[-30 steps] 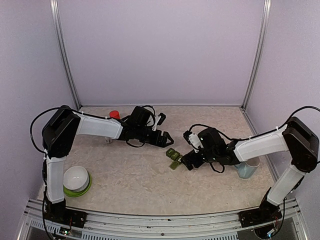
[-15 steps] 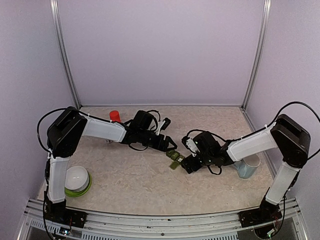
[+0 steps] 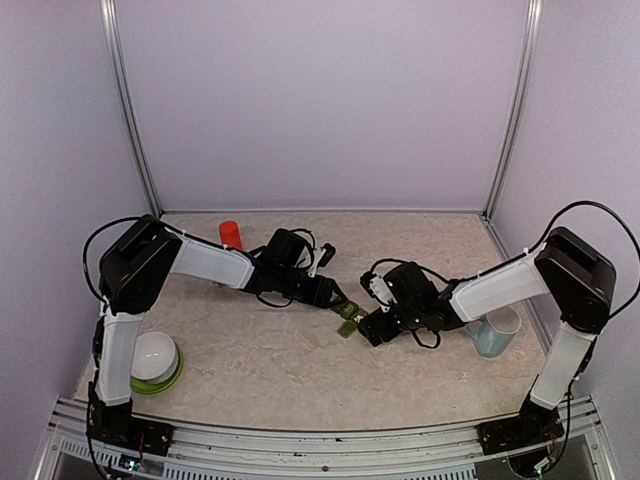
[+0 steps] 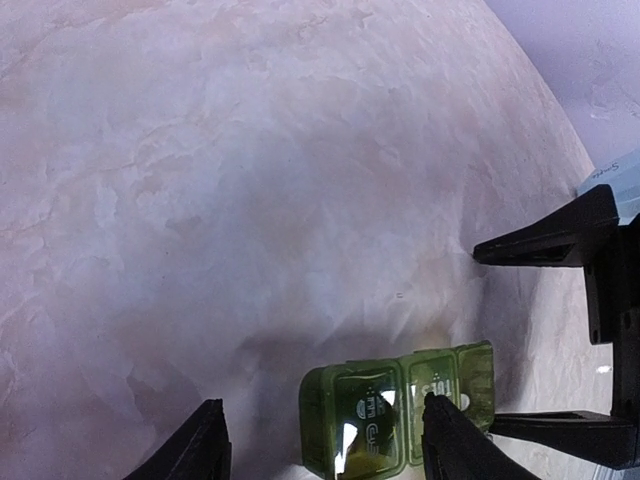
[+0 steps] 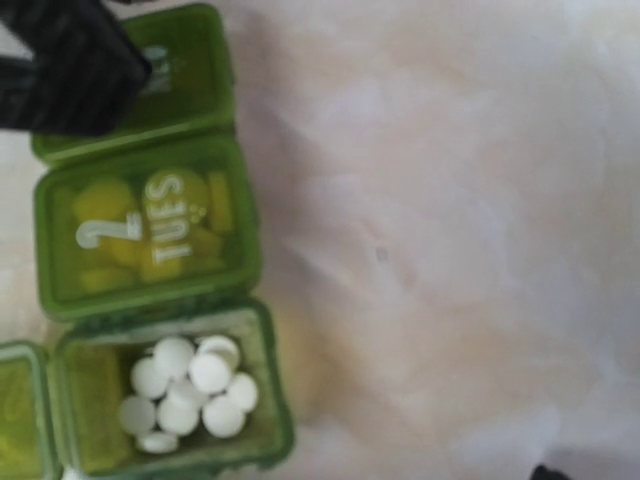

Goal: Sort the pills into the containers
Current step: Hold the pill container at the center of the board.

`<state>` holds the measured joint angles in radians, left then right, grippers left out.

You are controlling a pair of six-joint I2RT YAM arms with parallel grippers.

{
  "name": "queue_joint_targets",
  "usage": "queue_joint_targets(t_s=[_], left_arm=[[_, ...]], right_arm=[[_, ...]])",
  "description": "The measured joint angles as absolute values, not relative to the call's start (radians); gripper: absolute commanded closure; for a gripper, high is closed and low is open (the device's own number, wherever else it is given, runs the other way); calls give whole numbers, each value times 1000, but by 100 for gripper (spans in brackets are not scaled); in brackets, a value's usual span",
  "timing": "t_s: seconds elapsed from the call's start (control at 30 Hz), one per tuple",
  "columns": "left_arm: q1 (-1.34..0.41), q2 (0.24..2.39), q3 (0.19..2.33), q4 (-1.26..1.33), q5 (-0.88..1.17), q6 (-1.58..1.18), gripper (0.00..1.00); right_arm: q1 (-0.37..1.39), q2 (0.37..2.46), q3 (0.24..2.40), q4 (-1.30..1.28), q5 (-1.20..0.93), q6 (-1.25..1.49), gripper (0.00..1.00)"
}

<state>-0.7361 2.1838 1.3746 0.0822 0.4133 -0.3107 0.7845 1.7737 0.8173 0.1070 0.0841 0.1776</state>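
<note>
Containers (image 4: 380, 410) at spread left hand (image 4: 325, 445), white pills (image 5: 190, 395) in uncovered end compartment

Left gripper (image 3: 341, 298) beside containers (image 3: 348, 318)

Cropped & covered bits
L gripper (image 3: 341, 297) finger (image 5: 70, 65) is covering one lid's label; containers (image 5: 150, 250) are running off R-wrist view's edge.

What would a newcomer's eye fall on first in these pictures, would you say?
The left gripper and right gripper meet mid-table at the small green containers. In the right wrist view, one compartment lies open with white pills in it. Beside it is a shut TUES compartment with yellow pills showing through the lid. A red bottle stands at the back left.
</note>
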Motion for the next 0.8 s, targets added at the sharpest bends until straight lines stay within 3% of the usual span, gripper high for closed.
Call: queue_joint_targets(t_s=[0.3,0.8], left_arm=[[-735,2193,1375,89,415,-311,36],[-741,2193,1362,113,448,-310,34]], right_arm=[[785,1760,785,150,52,176,1],[785,1760,782,162,37,176,0]])
